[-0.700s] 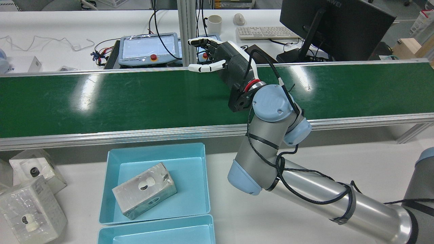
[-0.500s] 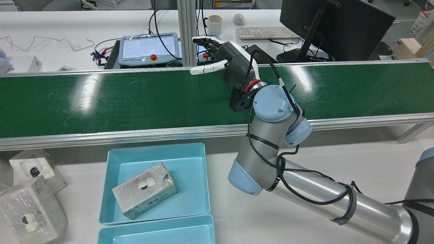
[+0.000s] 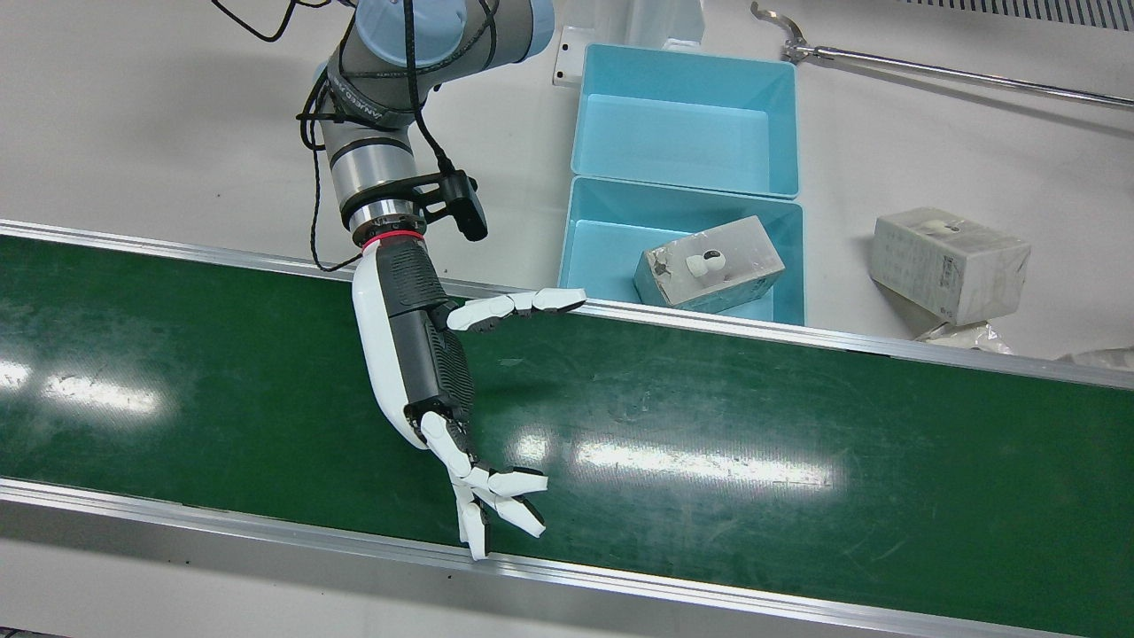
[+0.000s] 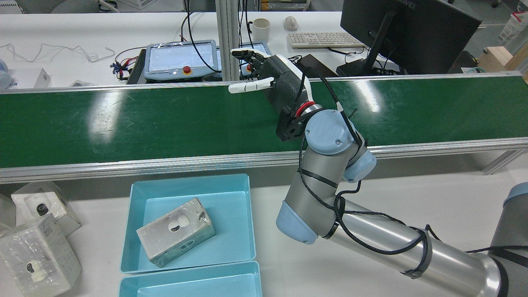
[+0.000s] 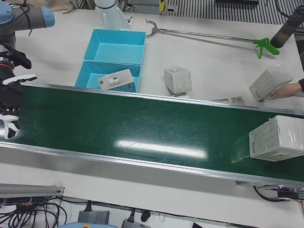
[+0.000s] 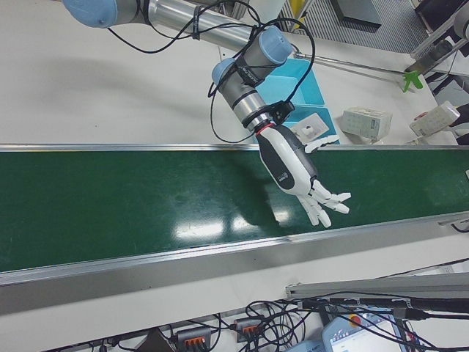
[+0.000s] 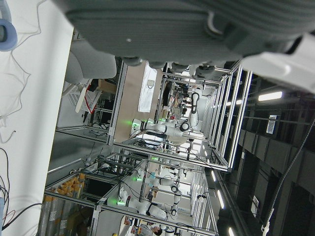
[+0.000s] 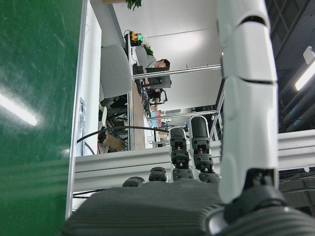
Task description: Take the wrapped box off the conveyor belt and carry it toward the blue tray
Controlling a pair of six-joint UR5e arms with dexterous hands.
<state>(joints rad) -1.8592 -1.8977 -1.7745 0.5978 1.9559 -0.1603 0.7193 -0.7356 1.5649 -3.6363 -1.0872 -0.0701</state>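
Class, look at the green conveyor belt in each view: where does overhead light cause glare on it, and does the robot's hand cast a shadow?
Front view: bright streaks of glare on the belt beside the right hand, with a faint dark shadow beside it. Rear view: two white glare patches, left and right of the hand. Right-front view: glare below and left of the hand, a shadow under it.

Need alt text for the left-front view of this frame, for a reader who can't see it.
A wrapped box rides the green conveyor belt at the view's far right, far from the open robot hand hovering over the belt's left end. Behind the belt, a blue tray already holds another box.
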